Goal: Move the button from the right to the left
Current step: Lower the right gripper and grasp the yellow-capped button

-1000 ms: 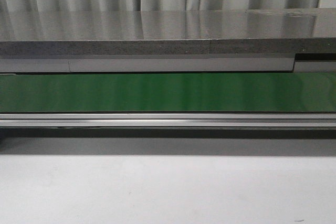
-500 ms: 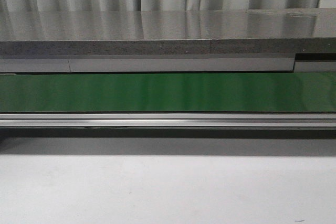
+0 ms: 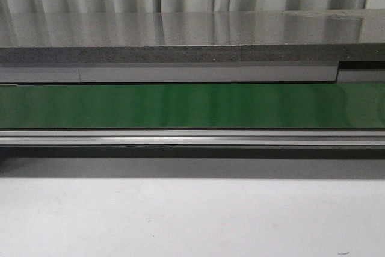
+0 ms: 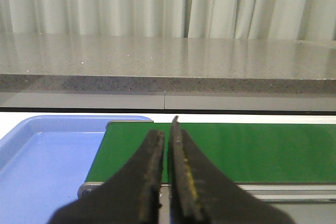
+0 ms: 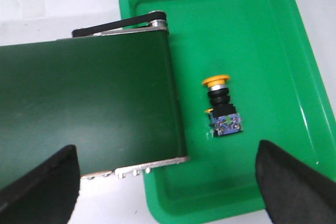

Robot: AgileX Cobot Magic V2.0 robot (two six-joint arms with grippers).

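My right pincer hangs spread wide above the yellow-capped, dark-bodied push-button lying in the bright green plastic tray, while my left pincer stays nearly closed, holding nothing.

Showing a yellow cap and blue-black body with green flecks on the button, lying in a bright green tray; running dark green, the belt; sitting pale blue, another tray; hanging off-white, pleated curtains; spreading speckled grey, the counter.
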